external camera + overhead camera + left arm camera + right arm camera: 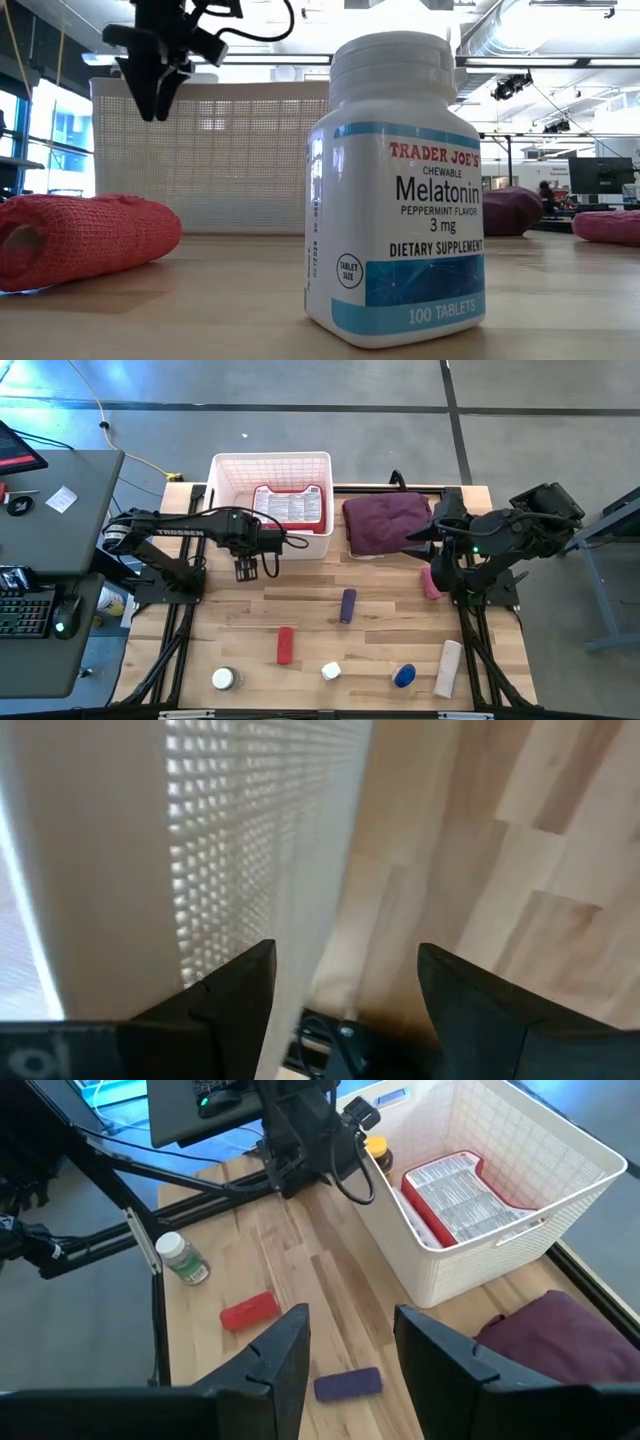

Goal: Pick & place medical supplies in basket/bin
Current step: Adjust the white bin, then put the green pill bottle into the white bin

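Left pincer released, empty, hanging just beside the white basket; red first-aid case inside it. Right pincer released over the tabletop.

The white basket stands on the wooden tabletop and holds a flat red case. A maroon cloth bundle lies near it. A red cylinder, a purple cylinder and a small bottle lie apart on the tabletop. The right gripper shows its jaws parted, with nothing between.
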Action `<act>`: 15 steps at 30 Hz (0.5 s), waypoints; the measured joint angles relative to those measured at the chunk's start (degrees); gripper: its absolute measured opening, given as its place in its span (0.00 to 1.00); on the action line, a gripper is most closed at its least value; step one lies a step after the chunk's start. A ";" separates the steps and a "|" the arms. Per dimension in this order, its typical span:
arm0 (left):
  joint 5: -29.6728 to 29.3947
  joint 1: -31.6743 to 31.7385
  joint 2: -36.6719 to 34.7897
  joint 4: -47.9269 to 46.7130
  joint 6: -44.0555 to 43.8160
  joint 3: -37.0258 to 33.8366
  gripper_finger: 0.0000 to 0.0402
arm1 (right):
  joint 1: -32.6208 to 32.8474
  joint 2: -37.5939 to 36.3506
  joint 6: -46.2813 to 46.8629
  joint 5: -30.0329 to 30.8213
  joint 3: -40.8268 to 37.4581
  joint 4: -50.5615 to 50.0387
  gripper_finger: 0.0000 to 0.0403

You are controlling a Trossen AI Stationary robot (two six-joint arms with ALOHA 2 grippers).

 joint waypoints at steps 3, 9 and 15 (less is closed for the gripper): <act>3.78 -0.24 0.00 -1.86 -2.48 -0.02 0.69 | 0.00 0.00 0.00 -0.39 0.00 -0.01 0.35; 8.06 -3.03 0.08 -4.80 -6.43 3.86 0.69 | 0.00 0.00 -0.26 -0.41 0.00 -0.02 0.35; 8.98 -6.62 0.07 -4.87 -13.24 12.27 0.69 | 0.00 0.19 -0.08 0.04 0.00 -0.08 0.35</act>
